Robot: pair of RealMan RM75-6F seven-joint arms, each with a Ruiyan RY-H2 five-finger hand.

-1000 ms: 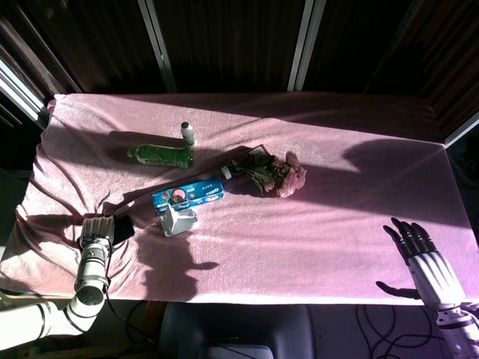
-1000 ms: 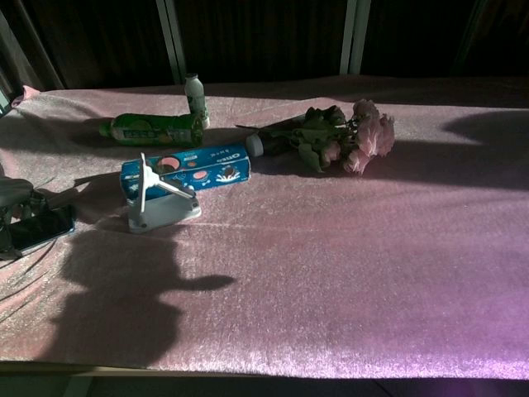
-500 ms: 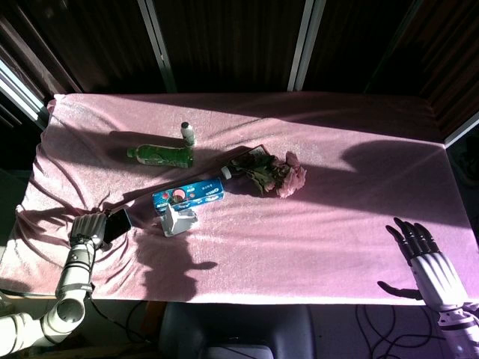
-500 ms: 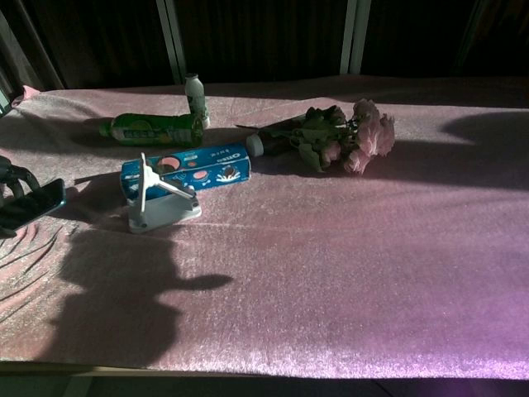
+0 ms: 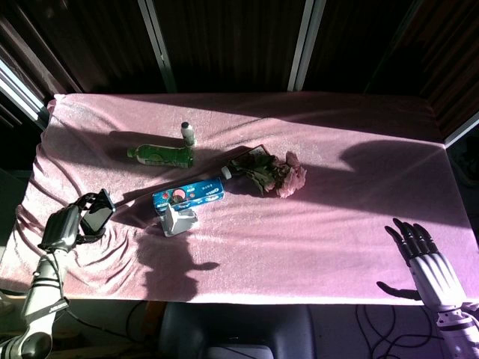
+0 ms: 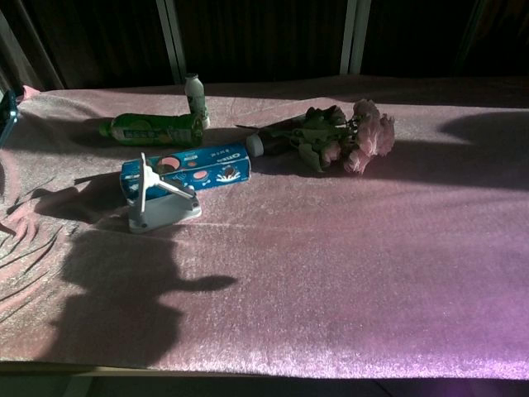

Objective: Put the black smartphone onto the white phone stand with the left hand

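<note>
Your left hand point(image 5: 66, 224) grips the black phone point(image 5: 96, 212) at the lower left of the head view, raised off the table point(image 5: 337, 239), with the white stand point(image 5: 178, 221) just to its right. Carry the phone right, keep it tilted to match the stand's sloped back, and set its lower edge on the ledge before letting go. Your right hand point(image 5: 425, 258) waits at the lower right, fingers spread and empty.

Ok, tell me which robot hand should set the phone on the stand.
Left. The left robot hand already holds the black smartphone beside the white phone stand; the right robot hand is empty, far across the table.
</note>
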